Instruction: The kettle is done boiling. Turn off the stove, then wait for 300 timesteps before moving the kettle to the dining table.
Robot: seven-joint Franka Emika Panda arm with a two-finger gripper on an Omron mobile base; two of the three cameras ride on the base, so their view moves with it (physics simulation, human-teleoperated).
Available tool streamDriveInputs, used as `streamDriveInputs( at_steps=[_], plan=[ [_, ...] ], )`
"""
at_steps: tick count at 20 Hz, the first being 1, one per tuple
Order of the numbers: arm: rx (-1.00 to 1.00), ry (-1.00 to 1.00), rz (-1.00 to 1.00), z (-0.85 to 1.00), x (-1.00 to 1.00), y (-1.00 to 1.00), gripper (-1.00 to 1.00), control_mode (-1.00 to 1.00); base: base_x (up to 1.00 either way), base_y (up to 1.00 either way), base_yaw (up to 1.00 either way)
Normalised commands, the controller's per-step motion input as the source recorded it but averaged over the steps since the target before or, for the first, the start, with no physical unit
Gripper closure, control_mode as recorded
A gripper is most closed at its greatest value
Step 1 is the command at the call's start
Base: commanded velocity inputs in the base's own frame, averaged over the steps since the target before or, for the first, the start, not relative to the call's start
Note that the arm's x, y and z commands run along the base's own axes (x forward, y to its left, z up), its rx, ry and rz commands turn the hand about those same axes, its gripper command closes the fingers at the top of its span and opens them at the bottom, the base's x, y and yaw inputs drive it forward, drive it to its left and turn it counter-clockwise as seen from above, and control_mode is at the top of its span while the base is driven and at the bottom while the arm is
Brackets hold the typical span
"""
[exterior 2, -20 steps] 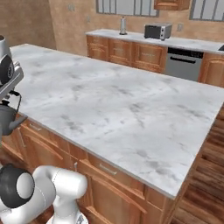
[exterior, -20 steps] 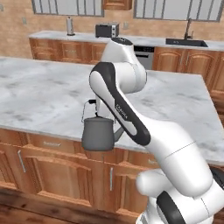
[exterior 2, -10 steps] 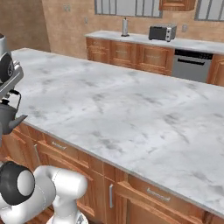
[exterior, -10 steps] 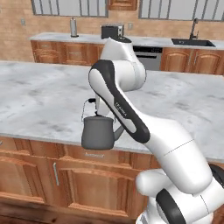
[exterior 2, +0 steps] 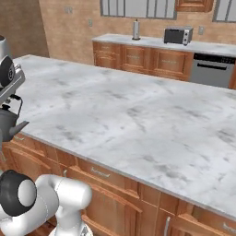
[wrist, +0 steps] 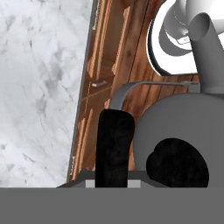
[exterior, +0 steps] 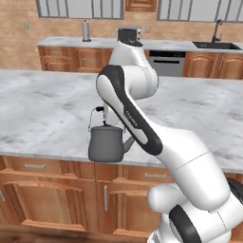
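The dark grey kettle (exterior: 107,143) hangs by its thin arched handle from my gripper (exterior: 99,110), which is shut on the handle. It hangs in the air just in front of the near edge of the dining table (exterior: 42,109), level with the slab and above the wooden cabinet fronts. From the right base, the kettle (exterior 2: 7,126) shows at the far left beside the dining table (exterior 2: 138,115). In the hand view, the dark grip of the handle stands beside the kettle (wrist: 183,122), with the dining table (wrist: 39,87) on the left. The stove is out of view.
Brown cabinet doors and drawers (exterior: 47,199) run under the slab, right behind the kettle. The far wall counter carries a toaster (exterior: 129,34) and a paper-towel stand (exterior: 86,31), with a dishwasher (exterior: 163,61) and a sink (exterior: 216,45) alongside.
The whole picture has shifted in both base views, so the base has driven along the dining table. The kettle still hangs in the shut gripper, in the same place relative to the arm.
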Motion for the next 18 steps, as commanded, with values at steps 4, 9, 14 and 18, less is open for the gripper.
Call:
streamDriveInputs(
  at_steps=[4, 9, 14, 18],
  plan=[
    [0.00, 0.00, 0.00, 0.00, 0.00, 0.00, 1.00, 1.00, 0.01, 1.00, -0.15],
    [0.00, 0.00, 0.00, 0.00, 0.00, 0.00, 1.00, 1.00, -0.03, 1.00, -0.14],
    [0.00, 0.00, 0.00, 0.00, 0.00, 0.00, 1.00, 1.00, -0.10, 1.00, -0.13],
    [0.00, 0.00, 0.00, 0.00, 0.00, 0.00, 1.00, 1.00, -0.19, 1.00, -0.12]
  ],
)
